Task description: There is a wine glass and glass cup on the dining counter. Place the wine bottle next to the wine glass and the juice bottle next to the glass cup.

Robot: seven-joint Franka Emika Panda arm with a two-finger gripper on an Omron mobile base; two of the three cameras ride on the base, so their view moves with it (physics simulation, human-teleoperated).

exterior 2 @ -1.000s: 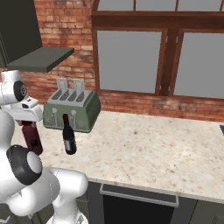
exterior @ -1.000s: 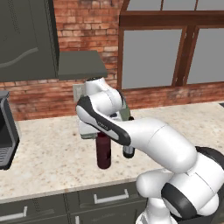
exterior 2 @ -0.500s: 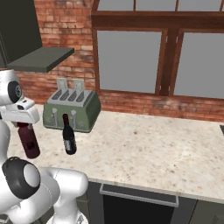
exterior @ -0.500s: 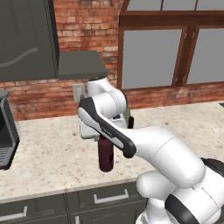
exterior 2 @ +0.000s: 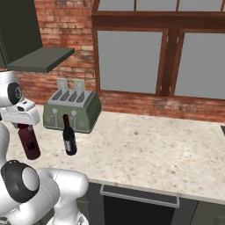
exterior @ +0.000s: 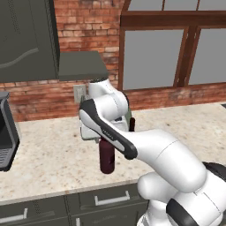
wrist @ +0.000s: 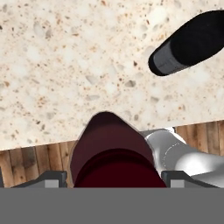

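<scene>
One bottle stands on the beige speckled stone counter point(exterior 2: 145, 145), which runs along a red brick wall point(exterior 2: 66, 26) under dark-framed windows point(exterior 2: 132, 61). A green four-slot toaster point(exterior 2: 72, 110) sits against the wall (its slots face up). The short, stout dark maroon juice bottle point(exterior: 107, 155) is upright near the counter's front edge, with the two-finger gripper point(exterior: 102, 137) closed around its neck; the hand view looks straight down on its maroon cap point(wrist: 114, 164) between the finger tips. The tall, nearly black wine bottle point(exterior 2: 69, 136) stands just beside it, in front of the toaster. Since half a second ago the juice bottle has hardly moved, and the arm's elbow has swung forward.
</scene>
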